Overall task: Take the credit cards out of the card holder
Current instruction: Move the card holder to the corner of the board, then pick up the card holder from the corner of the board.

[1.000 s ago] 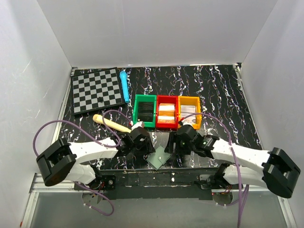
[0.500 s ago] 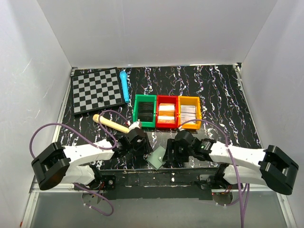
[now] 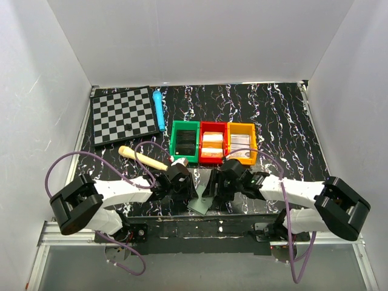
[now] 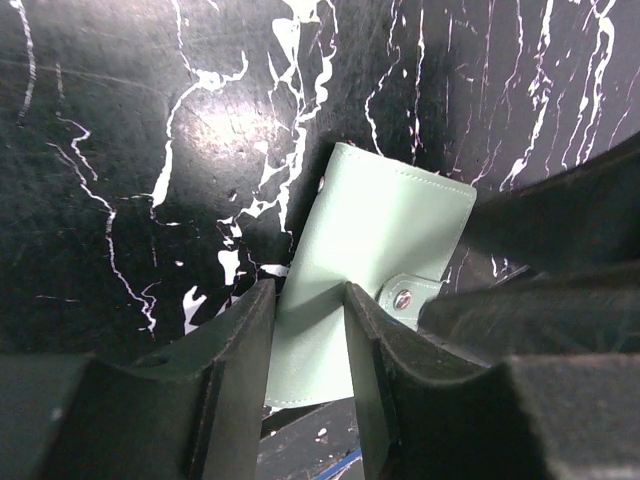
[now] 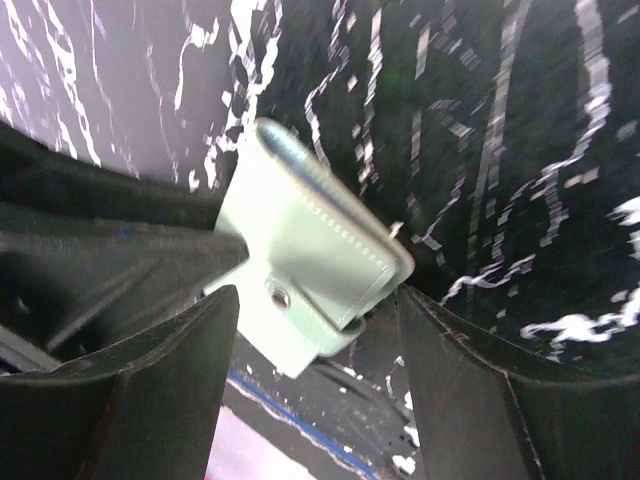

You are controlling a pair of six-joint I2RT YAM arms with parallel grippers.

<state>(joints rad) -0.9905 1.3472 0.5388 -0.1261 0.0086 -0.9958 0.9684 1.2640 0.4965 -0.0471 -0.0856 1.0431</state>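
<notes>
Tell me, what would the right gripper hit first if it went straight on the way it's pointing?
Most likely the card holder, which sits straight ahead between the open fingers of the right gripper. Behind it is the table, though depth is hard to judge.

Card holder [image 3: 202, 203] sits between left claw [image 4: 305, 295] and right claw [image 5: 318, 295].

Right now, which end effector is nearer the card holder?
Left. The left end effector has its fingers apart over the card holder's edge; the right end effector straddles it with open jaws.

White left arm [image 3: 121, 191] and right arm [image 3: 300, 193], black joints, purple cables [image 3: 91, 155].
</notes>
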